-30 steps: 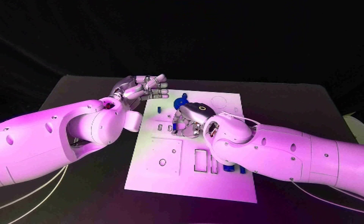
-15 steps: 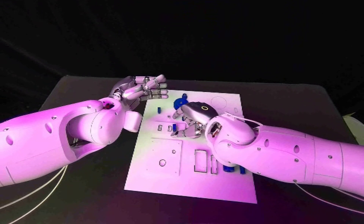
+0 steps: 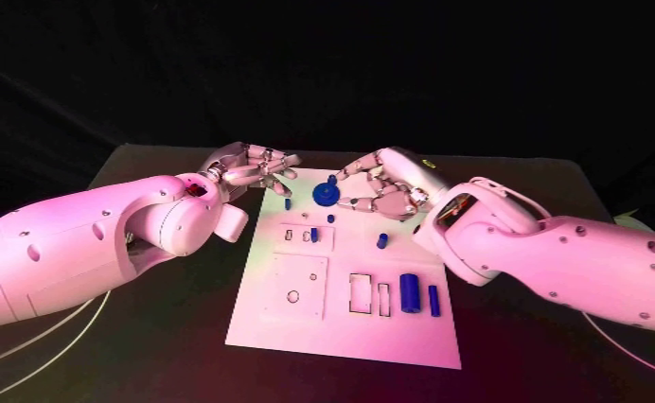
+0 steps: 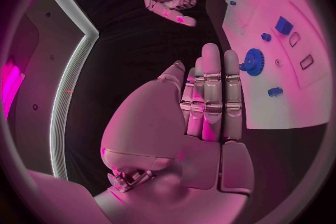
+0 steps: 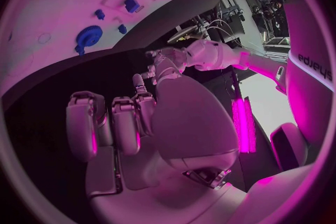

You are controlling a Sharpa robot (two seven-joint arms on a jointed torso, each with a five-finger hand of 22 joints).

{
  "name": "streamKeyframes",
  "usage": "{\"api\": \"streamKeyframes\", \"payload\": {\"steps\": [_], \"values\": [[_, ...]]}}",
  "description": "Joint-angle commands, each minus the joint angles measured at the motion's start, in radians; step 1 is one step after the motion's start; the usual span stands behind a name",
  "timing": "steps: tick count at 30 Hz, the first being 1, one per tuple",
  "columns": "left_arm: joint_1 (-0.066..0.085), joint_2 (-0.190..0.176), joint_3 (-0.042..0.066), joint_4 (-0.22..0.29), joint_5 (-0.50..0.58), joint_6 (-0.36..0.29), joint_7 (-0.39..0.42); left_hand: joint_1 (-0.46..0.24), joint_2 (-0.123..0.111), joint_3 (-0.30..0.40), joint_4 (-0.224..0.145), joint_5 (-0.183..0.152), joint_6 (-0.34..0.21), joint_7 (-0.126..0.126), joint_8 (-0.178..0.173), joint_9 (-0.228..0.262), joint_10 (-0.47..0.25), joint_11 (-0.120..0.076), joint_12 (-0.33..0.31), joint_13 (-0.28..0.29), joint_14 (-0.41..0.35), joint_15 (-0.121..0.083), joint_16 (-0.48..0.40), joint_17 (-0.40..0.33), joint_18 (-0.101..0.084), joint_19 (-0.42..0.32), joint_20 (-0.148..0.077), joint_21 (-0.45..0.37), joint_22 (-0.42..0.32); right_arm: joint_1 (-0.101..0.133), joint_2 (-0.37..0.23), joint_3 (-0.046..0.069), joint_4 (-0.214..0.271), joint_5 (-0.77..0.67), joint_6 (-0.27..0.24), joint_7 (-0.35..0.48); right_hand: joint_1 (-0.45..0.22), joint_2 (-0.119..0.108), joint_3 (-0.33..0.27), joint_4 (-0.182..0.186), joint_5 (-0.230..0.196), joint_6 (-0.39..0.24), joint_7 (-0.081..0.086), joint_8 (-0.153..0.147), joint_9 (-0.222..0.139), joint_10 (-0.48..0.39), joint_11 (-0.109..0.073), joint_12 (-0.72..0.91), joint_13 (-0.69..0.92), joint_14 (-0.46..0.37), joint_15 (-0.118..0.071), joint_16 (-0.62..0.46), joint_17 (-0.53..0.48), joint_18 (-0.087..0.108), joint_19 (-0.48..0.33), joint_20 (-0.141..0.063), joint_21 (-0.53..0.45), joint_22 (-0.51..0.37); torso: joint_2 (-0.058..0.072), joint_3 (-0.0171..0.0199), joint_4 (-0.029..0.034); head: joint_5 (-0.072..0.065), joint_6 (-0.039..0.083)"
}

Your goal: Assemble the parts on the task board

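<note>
Both of my hands hang over the far end of the task board (image 3: 293, 271), and neither one holds anything. Right hand (image 3: 386, 183) sits just above centre in the head view, right of the blue gear (image 3: 327, 194), with its fingers curled inward toward the palm around nothing; from the right wrist camera those fingers (image 5: 112, 123) fold down in front of the palm, clear of the board. Left hand (image 3: 256, 166) is at the board's upper left corner, its fingers loosely bent and a little apart; in the left wrist view they (image 4: 212, 95) lie straight side by side, empty, with the gear (image 4: 252, 61) just past their tips.

The white board lies in the middle of the black desk (image 3: 546, 185), running from centre frame down toward the lower middle. The gear stands near its top edge, between my two hands. Below it, two small blue pieces (image 3: 329, 219) sit apart from each other in the board's middle band, and another small blue piece (image 3: 314, 235) stands by the small slots on the left. Toward the lower right of the board a thick blue cylinder (image 3: 410, 287) lies beside a thinner blue pin (image 3: 434, 301), both next to the rectangular cut-outs.
</note>
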Motion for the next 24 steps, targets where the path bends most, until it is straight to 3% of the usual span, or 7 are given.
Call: {"api": "streamKeyframes", "payload": {"steps": [1,5,8,10,13,16,24], "values": [[0.02,0.019,0.001,-0.032,-0.279,0.115,-0.181,-0.035,-0.029,-0.011,0.021,-0.005,0.029,-0.02,0.017,0.014,0.05,-0.023,0.057,0.048,0.063,-0.021,0.36,0.341,0.005,0.047,-0.033,0.082,0.051,0.028,-0.064,0.0,0.029,0.249,-0.026,0.158,0.002,0.002,-0.001,-0.004,0.006,0.013,-0.001,0.006,0.001,0.004,0.0,0.002,0.11,0.092,-0.006,0.002,0.221,0.001,0.011,-0.003,0.003,0.169,-0.02,0.0027,-0.0076,0.009,-0.006],[0.045,0.048,0.001,-0.07,-0.494,0.185,-0.338,-0.136,-0.015,-0.045,0.047,-0.003,0.052,-0.05,0.047,0.062,0.045,-0.043,0.237,0.232,0.048,-0.042,0.778,0.758,-0.044,0.162,-0.067,0.393,0.429,0.052,-0.142,0.001,0.041,0.326,-0.017,0.156,-0.009,0.0,-0.006,-0.002,0.014,0.021,-0.003,0.009,0.0,0.003,-0.003,-0.001,0.107,0.091,-0.008,0.0,0.217,0.001,0.009,-0.006,0.0,0.167,-0.032,0.004,-0.0144,0.02,-0.013],[0.059,0.071,0.001,-0.089,-0.632,0.239,-0.44,-0.181,-0.014,-0.066,0.046,-0.004,0.055,-0.053,0.073,0.103,0.008,-0.052,0.361,0.361,0.057,-0.049,0.928,0.918,-0.07,0.226,-0.076,0.531,0.619,0.06,-0.18,0.001,0.041,0.359,-0.011,0.151,-0.016,-0.003,-0.01,-0.001,0.018,0.022,-0.004,0.009,0.0,-0.001,-0.004,-0.005,0.102,0.089,-0.009,-0.005,0.21,0.004,0.004,-0.007,-0.009,0.162,-0.038,0.0075,-0.0164,0.026,-0.018],[0.069,0.09,0.001,-0.102,-0.705,0.267,-0.5,-0.205,-0.013,-0.085,0.05,-0.005,0.054,-0.06,0.103,0.15,0.006,-0.059,0.572,0.582,0.072,-0.055,1.017,1.018,-0.091,0.284,-0.082,0.624,0.762,0.063,-0.197,0.001,0.04,0.372,-0.007,0.147,-0.019,-0.004,-0.012,-0.001,0.02,0.023,-0.005,0.009,-0.001,-0.004,-0.004,-0.008,0.099,0.087,-0.01,-0.008,0.204,0.005,0.0,-0.008,-0.015,0.158,-0.041,0.0093,-0.0171,0.029,-0.021],[0.082,0.124,0.001,-0.122,-0.792,0.32,-0.592,-0.23,-0.01,-0.103,0.056,-0.005,0.041,-0.067,0.136,0.206,0.028,-0.066,0.772,0.788,0.087,-0.056,1.082,1.091,-0.11,0.339,-0.085,0.692,0.876,0.066,-0.217,0.0,0.035,0.388,-0.004,0.14,-0.022,-0.005,-0.015,0.0,0.023,0.023,-0.005,0.009,-0.001,-0.008,-0.004,-0.012,0.095,0.085,-0.01,-0.012,0.198,0.007,-0.004,-0.008,-0.022,0.154,-0.044,0.0114,-0.0155,0.033,-0.026],[0.092,0.159,0.0,-0.144,-0.852,0.375,-0.668,-0.24,-0.01,-0.117,0.052,-0.004,0.03,-0.074,0.172,0.262,0.05,-0.072,0.898,0.918,0.096,-0.06,1.113,1.127,-0.121,0.37,-0.086,0.727,0.939,0.067,-0.226,0.0,0.029,0.397,-0.003,0.132,-0.024,-0.005,-0.016,0.0,0.024,0.023,-0.005,0.009,-0.001,-0.01,-0.005,-0.015,0.093,0.084,-0.01,-0.015,0.194,0.008,-0.006,-0.008,-0.025,0.152,-0.045,0.0129,-0.0162,0.035,-0.03],[0.103,0.249,-0.01,-0.205,-0.916,0.468,-0.794,-0.261,-0.008,-0.142,0.052,-0.006,0.005,-0.076,0.207,0.328,0.045,-0.07,0.945,0.972,0.099,-0.06,1.123,1.139,-0.126,0.383,-0.086,0.744,0.971,0.068,-0.232,0.0,0.02,0.404,-0.003,0.112,-0.03,-0.005,-0.019,0.001,0.031,0.024,-0.006,0.01,-0.002,-0.016,-0.006,-0.021,0.086,0.081,-0.011,-0.021,0.184,0.01,-0.014,-0.01,-0.037,0.145,-0.043,0.0141,-0.0167,0.042,-0.035]]}}
